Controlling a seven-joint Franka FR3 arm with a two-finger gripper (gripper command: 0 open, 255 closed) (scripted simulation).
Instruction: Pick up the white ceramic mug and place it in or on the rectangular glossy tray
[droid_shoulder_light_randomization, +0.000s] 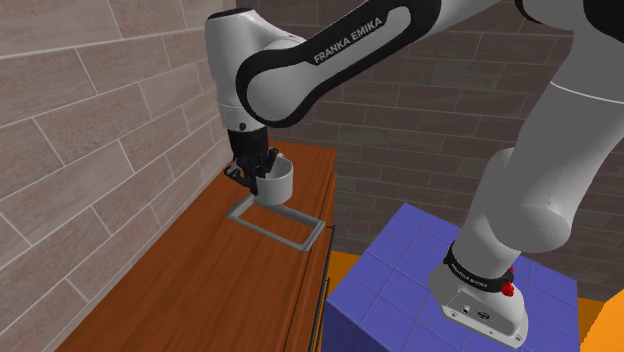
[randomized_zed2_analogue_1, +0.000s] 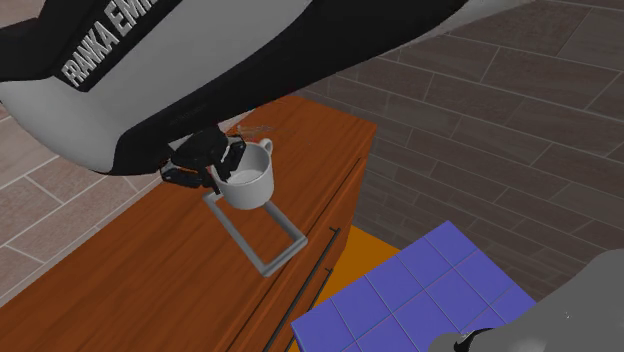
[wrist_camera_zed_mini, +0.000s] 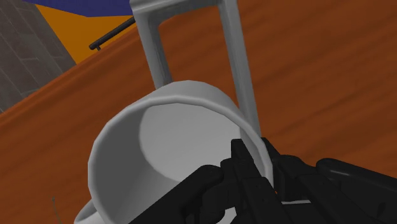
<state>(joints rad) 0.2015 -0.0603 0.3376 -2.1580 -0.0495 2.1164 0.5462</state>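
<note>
My black gripper (droid_shoulder_light_randomization: 255, 172) is shut on the rim of a white mug (droid_shoulder_light_randomization: 276, 180), one finger inside the cup and one outside. The mug stays upright over the far end of a grey rectangular tray (droid_shoulder_light_randomization: 268, 230) lying flat on the wooden top. In the second exterior view the mug (randomized_zed2_analogue_1: 250, 180) shows its handle pointing away from the gripper (randomized_zed2_analogue_1: 214, 172), and the tray (randomized_zed2_analogue_1: 236, 238) stretches toward the front edge. Whether the mug's base touches the tray I cannot tell. In the wrist view the fingertips (wrist_camera_zed_mini: 245, 167) pinch the wall of the mug (wrist_camera_zed_mini: 159, 127), with the tray rails (wrist_camera_zed_mini: 238, 60) beyond it.
The brown wooden cabinet top (droid_shoulder_light_randomization: 190, 280) runs along a brick wall (droid_shoulder_light_randomization: 70, 130) on the shoulder view's left. A dark bar handle (randomized_zed2_analogue_1: 312, 275) lines the cabinet front. My blue tiled stand (droid_shoulder_light_randomization: 400, 270) sits on an orange floor (droid_shoulder_light_randomization: 343, 263) to the right.
</note>
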